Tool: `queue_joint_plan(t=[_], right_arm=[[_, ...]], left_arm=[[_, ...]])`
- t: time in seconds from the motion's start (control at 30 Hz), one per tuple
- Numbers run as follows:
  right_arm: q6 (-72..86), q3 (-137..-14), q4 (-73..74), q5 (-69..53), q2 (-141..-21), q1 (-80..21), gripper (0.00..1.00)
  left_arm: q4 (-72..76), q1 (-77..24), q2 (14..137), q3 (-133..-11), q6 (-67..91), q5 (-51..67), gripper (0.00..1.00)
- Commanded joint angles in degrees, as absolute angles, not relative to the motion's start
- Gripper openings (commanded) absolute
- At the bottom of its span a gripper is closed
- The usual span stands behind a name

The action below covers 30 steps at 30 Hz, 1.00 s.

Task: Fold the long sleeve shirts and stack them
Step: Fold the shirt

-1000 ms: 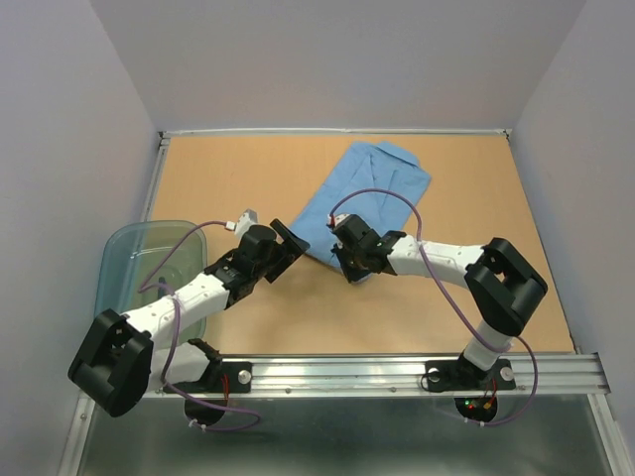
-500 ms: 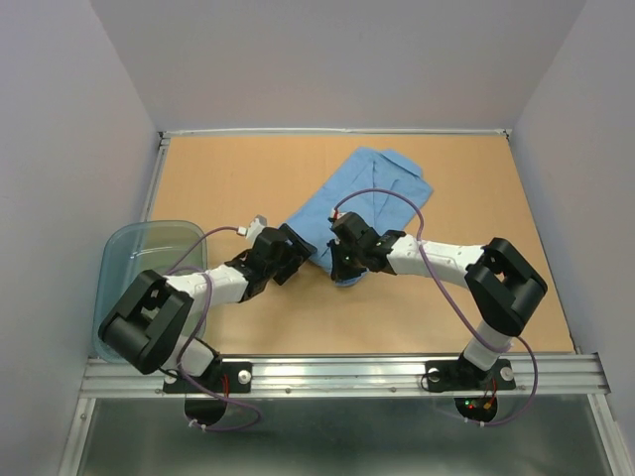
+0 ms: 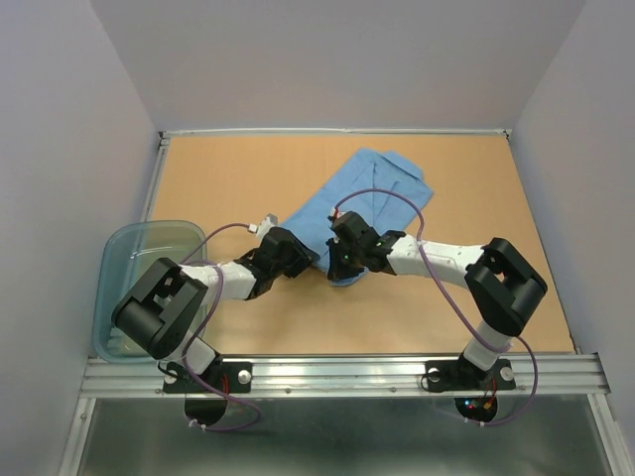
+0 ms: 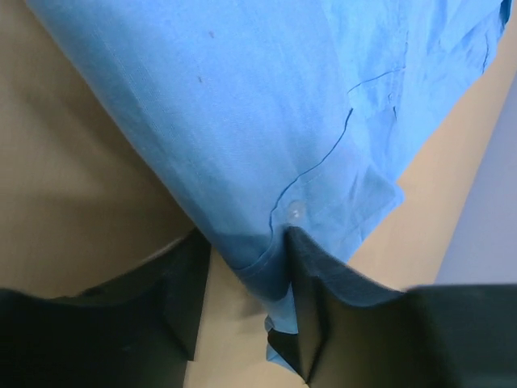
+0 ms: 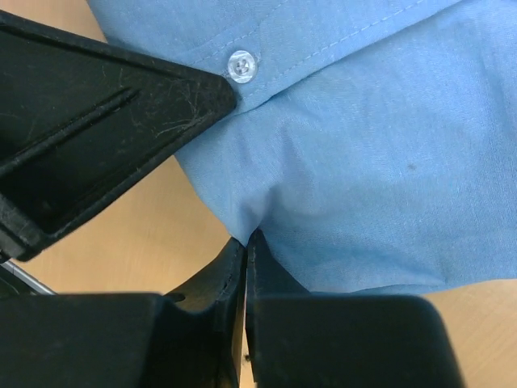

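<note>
The light blue shirt (image 3: 377, 188) is spread loosely over the middle of the bench (image 3: 228, 178), from the far side down to the two hands. No neat fold is seen yet and no stack has been started. Only one shirt is seen. Its near edge is pinched tight by the right hand (image 3: 342, 270). Just left of that, the left hand (image 3: 308, 258) is placed around the same edge with fingers apart. Folding is judged to be only starting. A clear plastic tub (image 3: 124, 253) is seen at the near left.
</note>
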State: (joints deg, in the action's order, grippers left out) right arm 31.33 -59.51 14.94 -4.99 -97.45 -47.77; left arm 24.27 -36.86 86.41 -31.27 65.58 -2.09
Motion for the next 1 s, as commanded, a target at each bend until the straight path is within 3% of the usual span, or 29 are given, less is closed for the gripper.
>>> queue_joint_plan(t=[0.0,0.03,0.07,0.1,0.17,0.27,0.43,0.53,0.6,0.97], right_arm=[[31.7,-58.2,11.9,-4.9,-95.5,-48.3,0.05],[31.8,-57.7,11.9,-4.9,-94.8,-48.3,0.1],[31.8,-57.7,11.9,-4.9,-94.3,-48.3,0.1],[31.6,-57.6,11.9,-5.5,-93.8,-48.3,0.21],[30.8,-57.4,12.0,-7.1,-91.2,-48.3,0.4],[31.1,-57.1,11.9,-8.1,-87.8,-47.9,0.47],[31.6,-57.3,10.4,-15.2,-84.9,-47.0,0.45],[33.2,-54.8,5.6,-19.0,-85.7,-45.5,0.37],[36.1,-52.0,-2.0,-23.7,-86.3,-44.2,0.31],[48.4,-34.5,-28.6,-34.7,-97.0,-36.7,0.22]], left_arm=[[25.9,-37.3,86.3,-32.2,63.5,-2.0,0.37],[25.8,-37.3,86.3,-32.0,62.8,-2.0,0.25],[25.8,-37.3,86.1,-32.0,62.8,-2.2,0.25],[25.8,-37.3,85.9,-32.0,62.1,-2.3,0.13],[25.8,-37.3,85.6,-32.1,60.7,-2.4,0.04],[24.2,-37.3,85.2,-33.2,58.0,-2.0,0.0],[20.8,-37.3,84.7,-34.8,53.5,-2.3,0.0],[20.8,-37.2,84.6,-34.5,53.4,-1.9,0.0],[20.8,-37.2,84.6,-34.4,53.5,-1.8,0.0],[21.0,-36.9,84.9,-34.2,53.1,-1.6,0.0]])
